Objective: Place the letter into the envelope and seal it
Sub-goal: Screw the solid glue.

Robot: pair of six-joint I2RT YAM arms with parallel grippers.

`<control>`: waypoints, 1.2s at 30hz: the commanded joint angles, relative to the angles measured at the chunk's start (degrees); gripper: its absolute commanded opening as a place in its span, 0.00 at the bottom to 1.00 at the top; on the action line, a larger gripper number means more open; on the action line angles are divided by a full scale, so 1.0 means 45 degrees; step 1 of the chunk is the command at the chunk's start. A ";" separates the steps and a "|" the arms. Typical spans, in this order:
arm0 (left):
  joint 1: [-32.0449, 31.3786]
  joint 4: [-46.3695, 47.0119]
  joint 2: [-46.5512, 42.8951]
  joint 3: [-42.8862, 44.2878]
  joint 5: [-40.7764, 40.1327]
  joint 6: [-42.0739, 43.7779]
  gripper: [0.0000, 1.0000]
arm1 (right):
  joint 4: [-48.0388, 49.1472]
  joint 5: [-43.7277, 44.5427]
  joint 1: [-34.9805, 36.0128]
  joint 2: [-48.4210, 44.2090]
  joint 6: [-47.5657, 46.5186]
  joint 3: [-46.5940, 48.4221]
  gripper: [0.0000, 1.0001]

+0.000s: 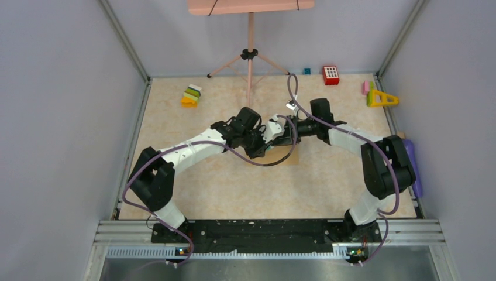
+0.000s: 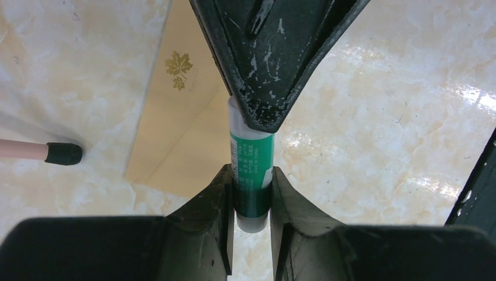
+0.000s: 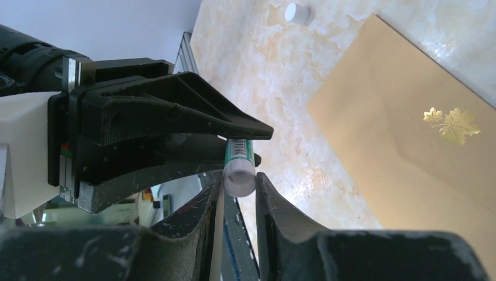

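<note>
A green-labelled glue stick hangs above the table between both grippers. My left gripper is shut on its green body. My right gripper comes in from the opposite side, its fingers pressed on either side of the stick's white end. In the top view the two grippers meet tip to tip over the table's middle. The brown envelope with a gold maple leaf lies flat below them, partly covered by the arms. The letter is hidden.
A small white cap lies on the table beyond the envelope. A pink tripod stands at the back, one foot near the envelope. Toy blocks line the far edge; a purple object is at the right wall.
</note>
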 commanded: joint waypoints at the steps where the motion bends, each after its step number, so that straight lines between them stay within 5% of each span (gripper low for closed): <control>1: -0.0044 -0.0221 0.0051 0.0360 0.0889 0.0117 0.00 | -0.0403 -0.0464 0.0137 -0.0214 -0.1277 0.0861 0.18; 16: 0.1570 -0.2327 0.0470 0.1147 0.9256 0.0351 0.00 | -0.1346 -0.1564 0.0566 -0.3831 -0.8388 -0.0650 0.20; 20: 0.1814 -0.2701 0.0564 0.1317 1.0259 0.0593 0.00 | -0.1257 -0.1196 0.1127 -0.5006 -0.9903 -0.1429 0.35; 25: 0.1907 -0.2356 0.0399 0.1153 0.9924 0.0493 0.00 | -0.0788 -0.0594 0.1142 -0.5094 -0.8749 -0.1227 0.55; 36: 0.1869 -0.0268 -0.0451 0.0203 0.5925 -0.0697 0.00 | 0.0951 -0.0952 -0.0209 -0.2506 -0.2171 -0.0198 0.60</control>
